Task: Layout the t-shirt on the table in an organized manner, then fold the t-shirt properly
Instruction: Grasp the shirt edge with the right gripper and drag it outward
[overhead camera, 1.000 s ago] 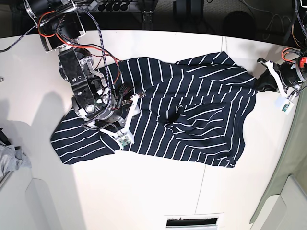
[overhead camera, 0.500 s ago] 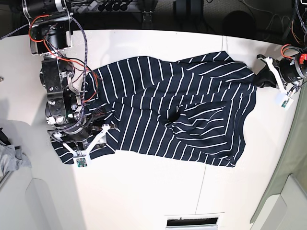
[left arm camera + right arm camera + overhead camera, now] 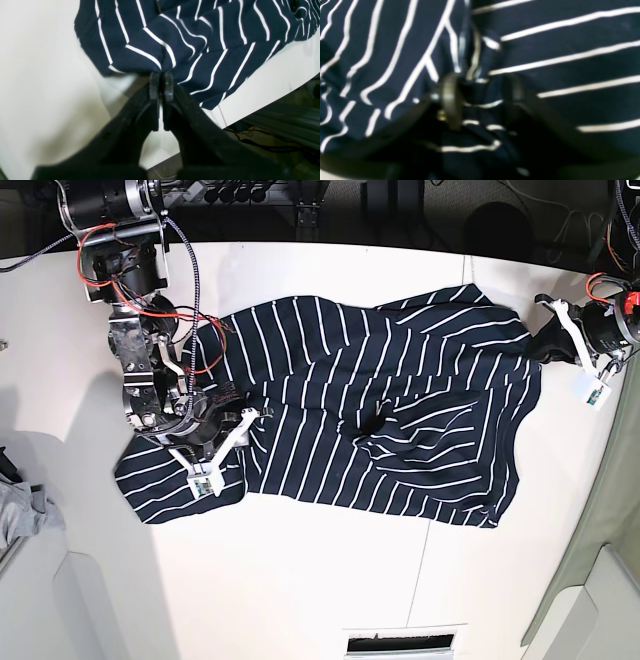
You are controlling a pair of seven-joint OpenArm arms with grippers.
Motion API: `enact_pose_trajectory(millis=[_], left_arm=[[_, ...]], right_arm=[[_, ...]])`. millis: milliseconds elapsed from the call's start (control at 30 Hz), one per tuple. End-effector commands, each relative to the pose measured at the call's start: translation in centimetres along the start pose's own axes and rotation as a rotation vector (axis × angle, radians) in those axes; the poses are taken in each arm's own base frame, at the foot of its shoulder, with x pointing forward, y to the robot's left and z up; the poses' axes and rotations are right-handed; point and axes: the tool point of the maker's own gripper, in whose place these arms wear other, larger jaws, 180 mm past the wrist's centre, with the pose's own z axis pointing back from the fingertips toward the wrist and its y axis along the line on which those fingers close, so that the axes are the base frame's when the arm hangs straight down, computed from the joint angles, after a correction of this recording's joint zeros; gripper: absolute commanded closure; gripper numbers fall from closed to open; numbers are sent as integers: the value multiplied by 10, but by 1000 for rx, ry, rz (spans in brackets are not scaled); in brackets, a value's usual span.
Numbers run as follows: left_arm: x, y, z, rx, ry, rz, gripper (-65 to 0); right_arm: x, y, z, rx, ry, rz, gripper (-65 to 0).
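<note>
The dark navy soft-fabric t-shirt with thin white stripes [image 3: 380,400] lay spread across the middle of the large white smooth table [image 3: 300,580], rumpled, with a bunched fold near its centre and one sleeve end trailing toward the table's left side in the base view. The left gripper [image 3: 161,83] had its jaws pressed together on the shirt's hem at the table's far right edge, as it had half a second before. The right gripper [image 3: 215,445] had shifted since then from the sleeve's outer end to a spot further in on the fabric, and its jaws had narrowed. The right wrist view, though blurred, showed those jaws [image 3: 481,100] straddling a raised pleat of striped cloth with a gap still between them; whether they truly pinched it could not be told. Only the base view showed a small grey cloth [image 3: 22,510] at the table's left edge.
</note>
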Motion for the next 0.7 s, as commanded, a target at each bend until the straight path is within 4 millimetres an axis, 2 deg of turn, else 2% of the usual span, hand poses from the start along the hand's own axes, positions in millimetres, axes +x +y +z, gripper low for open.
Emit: enact_pose_trajectory(millis=[0, 100, 267, 367, 467, 533, 600, 667], left_arm=[[14, 4, 6, 4, -44, -17, 0], [14, 4, 6, 4, -44, -17, 0], [15, 4, 6, 5, -45, -18, 0], [19, 6, 8, 1, -54, -17, 0], [31, 9, 17, -18, -95, 3, 0], [34, 16, 23, -4, -100, 2, 0], [32, 22, 27, 15, -86, 6, 0], [29, 26, 30, 24, -64, 11, 0]], right_arm=[[20, 4, 3, 20, -48, 6, -154], [28, 9, 5, 45, -76, 27, 0], [45, 7, 14, 21, -116, 69, 0], [65, -2, 30, -29, -137, 114, 0], [87, -19, 58, -89, -191, 119, 0], [96, -37, 82, -139, -223, 126, 0], [91, -60, 103, -202, -213, 130, 0], [75, -89, 119, -273, -184, 114, 0]])
